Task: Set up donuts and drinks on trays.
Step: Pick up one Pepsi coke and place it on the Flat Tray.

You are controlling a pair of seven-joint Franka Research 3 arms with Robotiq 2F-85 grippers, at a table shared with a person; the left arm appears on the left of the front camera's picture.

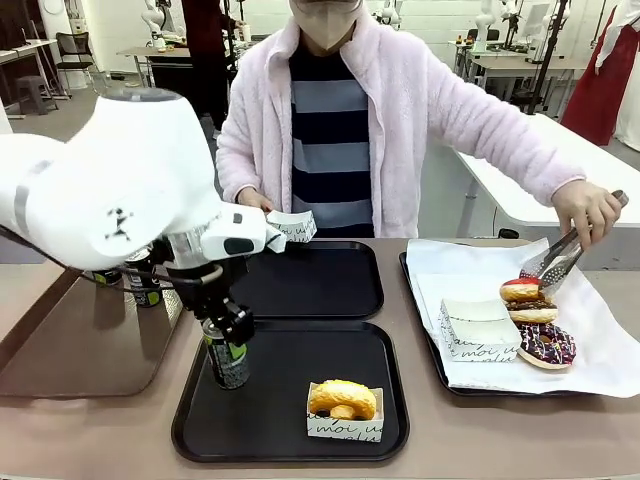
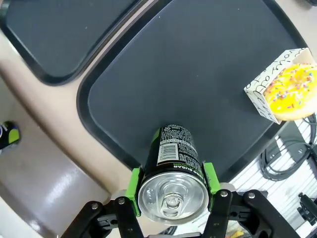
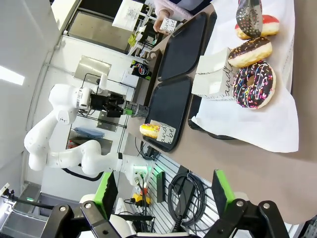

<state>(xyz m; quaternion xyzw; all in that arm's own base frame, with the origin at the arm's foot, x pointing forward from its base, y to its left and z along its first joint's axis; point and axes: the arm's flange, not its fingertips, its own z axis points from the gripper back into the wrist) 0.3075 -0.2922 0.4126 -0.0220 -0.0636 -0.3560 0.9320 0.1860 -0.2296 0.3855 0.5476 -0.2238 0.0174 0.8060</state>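
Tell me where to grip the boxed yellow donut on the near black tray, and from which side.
Grip the white paper box, not the yellow donut: the donut rises above the low walls and its glaze would likely smear. Come down from above, closing across the box's near and far long walls. It lies flat on the near tray, well apart from the can.
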